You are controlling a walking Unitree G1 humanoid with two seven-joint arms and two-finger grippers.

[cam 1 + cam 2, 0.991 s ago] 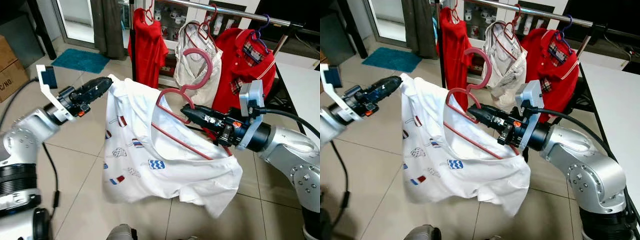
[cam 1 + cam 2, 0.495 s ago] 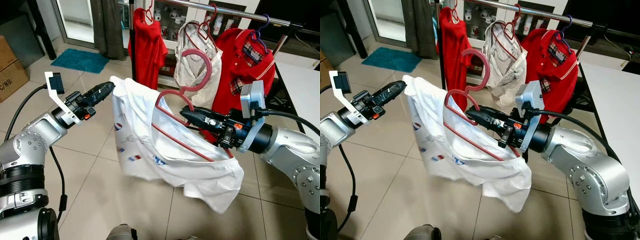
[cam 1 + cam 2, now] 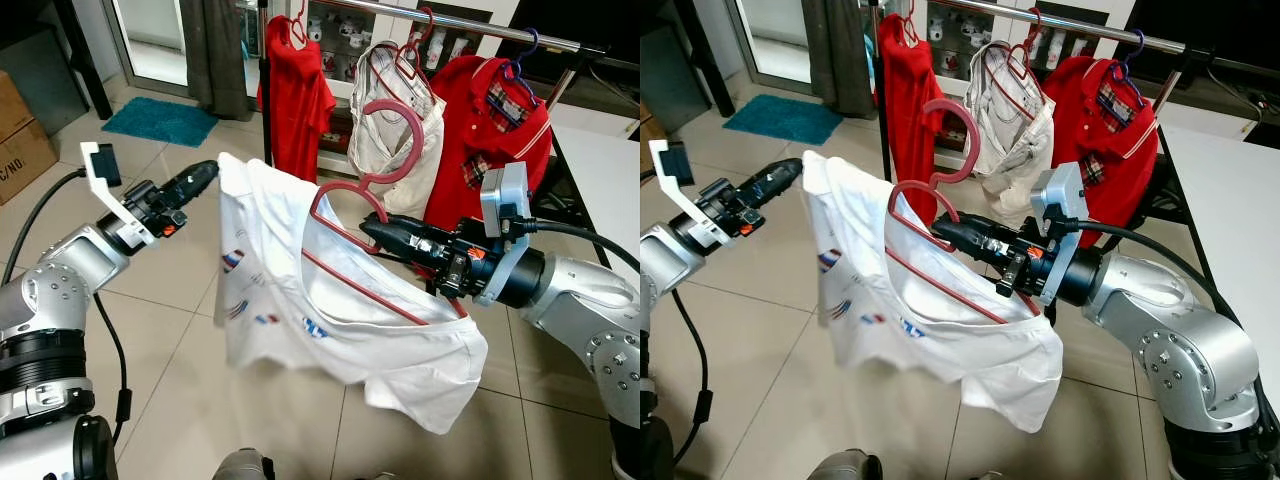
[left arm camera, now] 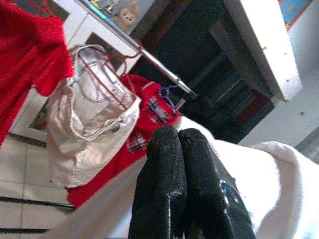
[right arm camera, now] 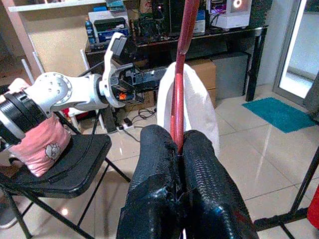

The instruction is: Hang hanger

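1. In front of the rail (image 3: 470,26), the right gripper (image 3: 372,228) is clamped on the pink hanger (image 3: 352,196) just under its hook.
2. The white shirt (image 3: 300,300) drapes on that hanger; the left gripper (image 3: 208,172) pinches its shoulder, fingers together.
3. The hanger sits below the rail, near the beige shirt (image 3: 392,125).
4. To hang it well, I would lift the hook above the rail, aim for a gap between garments, and keep the shoulder supported until it catches.

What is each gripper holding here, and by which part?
The right gripper is shut on the red hanger, near the base of its hook. The left gripper pinches the white T-shirt at its upper edge.
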